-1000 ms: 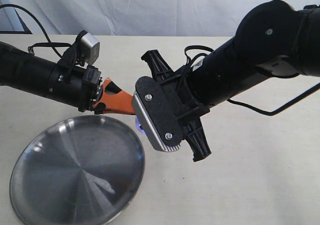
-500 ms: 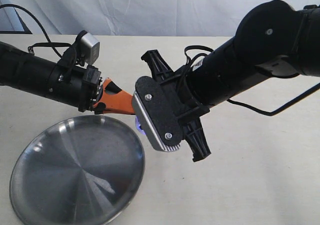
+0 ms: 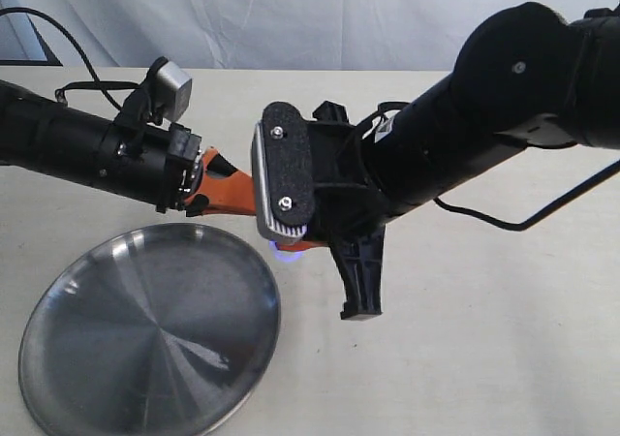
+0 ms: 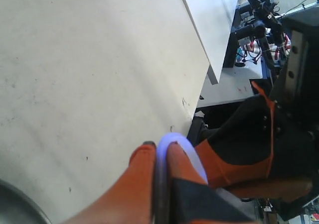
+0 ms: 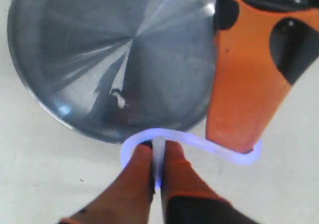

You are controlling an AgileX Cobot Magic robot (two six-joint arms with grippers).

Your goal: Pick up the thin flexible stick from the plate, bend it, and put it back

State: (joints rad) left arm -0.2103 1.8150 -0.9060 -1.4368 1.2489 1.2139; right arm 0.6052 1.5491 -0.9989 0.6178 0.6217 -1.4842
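The thin flexible stick (image 5: 199, 140) glows pale blue-violet and is bent into an S-curve between my two grippers, well above the table beside the plate's rim. My right gripper (image 5: 155, 149) is shut on one end of it. My left gripper (image 4: 160, 152) is shut on the other end, where the stick (image 4: 172, 138) loops over the orange fingertips. In the exterior view only a spot of the stick's glow (image 3: 286, 253) shows under the right wrist. The left gripper's orange fingers (image 3: 232, 196) run in behind the right wrist camera. The steel plate (image 3: 145, 329) lies empty at the lower left, also seen as the plate (image 5: 99, 45) in the right wrist view.
The beige table's far edge (image 4: 197, 64) shows in the left wrist view, with stands and equipment (image 4: 259, 20) beyond it. The thick black right arm (image 3: 484, 126) spans the right half of the exterior view. A white curtain (image 3: 291, 19) hangs behind.
The right wrist has rolled, turning its camera plate more upright and swinging its black bracket downward. The stick's glow has shifted slightly right. The left arm has barely moved.
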